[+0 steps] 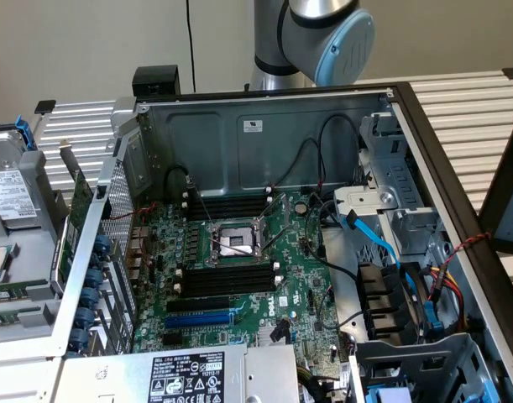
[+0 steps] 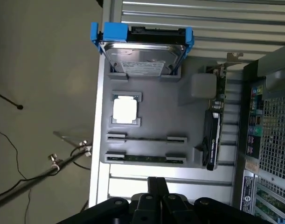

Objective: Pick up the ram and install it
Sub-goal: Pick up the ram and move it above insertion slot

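Observation:
Two long thin rams lie side by side in holders on a grey tray: one ram sits nearer the CPU, the other ram nearer the tray's edge. My gripper hovers above the slatted table just off that edge, apart from both sticks, shut with nothing in it. In the exterior view the open computer case shows its motherboard, with black memory slots on either side of the CPU socket. The arm rises behind the case.
The tray also holds a hard drive in a blue caddy, a CPU and an upright green card. The case's perforated side stands beside the tray. Cables and drive bays crowd the case at the exterior view's right.

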`<state>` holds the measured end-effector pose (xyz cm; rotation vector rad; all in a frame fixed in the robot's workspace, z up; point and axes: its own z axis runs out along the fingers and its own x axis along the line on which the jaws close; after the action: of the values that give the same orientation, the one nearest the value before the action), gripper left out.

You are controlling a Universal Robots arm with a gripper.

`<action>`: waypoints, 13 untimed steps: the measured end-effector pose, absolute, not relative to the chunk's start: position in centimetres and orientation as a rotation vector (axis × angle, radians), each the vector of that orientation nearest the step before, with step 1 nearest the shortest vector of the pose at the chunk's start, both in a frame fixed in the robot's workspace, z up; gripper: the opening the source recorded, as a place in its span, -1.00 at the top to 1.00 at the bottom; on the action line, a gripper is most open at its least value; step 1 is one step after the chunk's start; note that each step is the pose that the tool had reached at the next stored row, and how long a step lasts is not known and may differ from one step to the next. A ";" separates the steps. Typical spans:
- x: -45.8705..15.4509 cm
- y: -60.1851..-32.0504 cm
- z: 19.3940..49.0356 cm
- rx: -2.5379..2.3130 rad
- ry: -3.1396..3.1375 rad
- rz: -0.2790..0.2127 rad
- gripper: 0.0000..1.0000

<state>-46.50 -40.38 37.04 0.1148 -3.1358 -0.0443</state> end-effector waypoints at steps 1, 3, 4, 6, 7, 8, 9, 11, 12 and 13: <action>-46.5 -40.4 37.0 0.143 -3.134 -0.044 0.79; -46.5 -40.4 37.0 0.200 -3.131 -0.044 0.79; -46.5 -40.4 37.0 0.229 -3.129 -0.044 0.79; -46.5 -40.4 37.0 0.286 -3.123 -0.044 0.79; -46.5 -40.4 37.0 0.313 -3.120 -0.044 0.79; -46.5 -40.4 37.0 0.342 -3.117 -0.044 0.79; -46.5 -40.4 37.0 0.370 -3.113 -0.044 0.79; -46.5 -40.4 36.9 0.427 -3.106 -0.043 0.79; -46.5 -40.4 36.9 0.456 -3.101 -0.043 0.79; -46.5 -40.4 36.9 0.483 -3.097 -0.043 0.79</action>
<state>-46.50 -40.39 36.92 0.4829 -3.0971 -0.0433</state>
